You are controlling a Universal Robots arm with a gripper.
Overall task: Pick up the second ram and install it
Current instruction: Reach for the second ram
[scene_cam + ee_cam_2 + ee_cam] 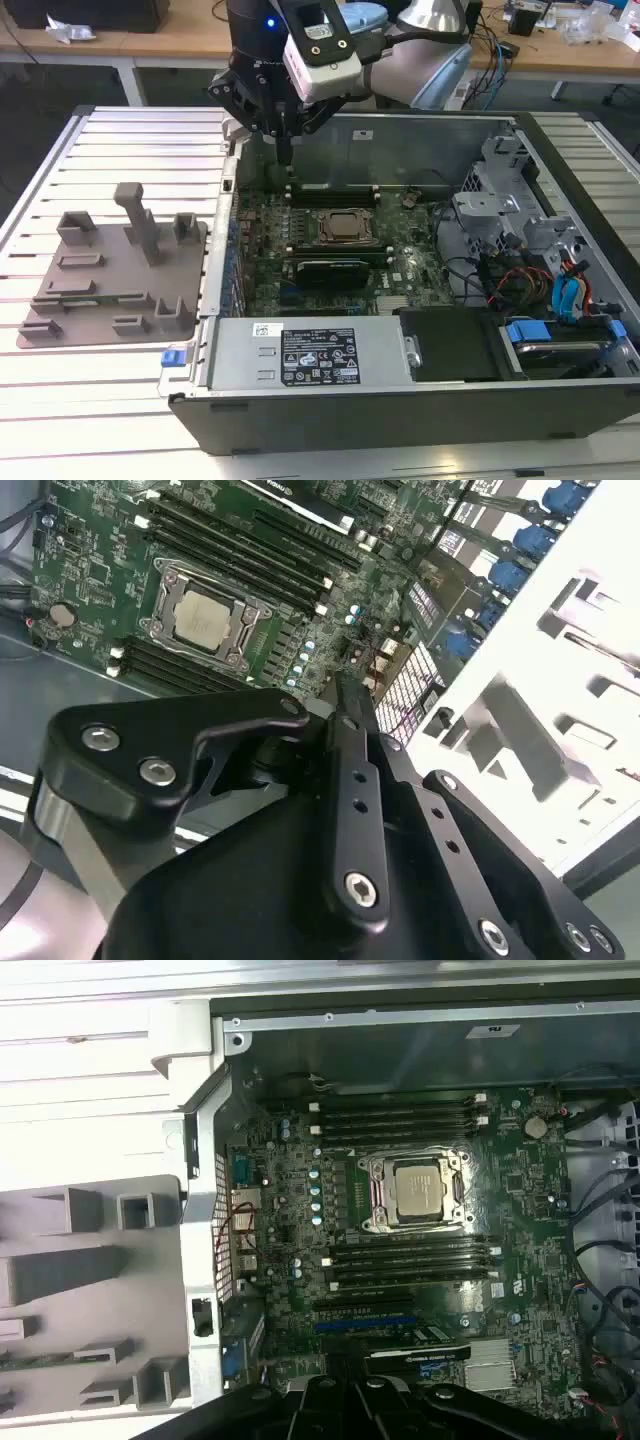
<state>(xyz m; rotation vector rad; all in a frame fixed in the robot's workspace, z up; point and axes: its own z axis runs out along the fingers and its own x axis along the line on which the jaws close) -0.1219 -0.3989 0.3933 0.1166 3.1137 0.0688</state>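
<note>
Green and thin, the second ram point(35, 1362) lies in a slot of the grey holder point(150, 300) on the bench point(130, 150), well apart from the gripper point(287, 160). The gripper hangs inside the open computer case point(400, 410), near one end of the memory slots point(400, 1115) beside the processor point(418, 1188). Its fingers point(352, 750) are pressed together.

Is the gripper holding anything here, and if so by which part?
Nothing is held: the gripper is shut with nothing between its fingers, above the motherboard.
</note>
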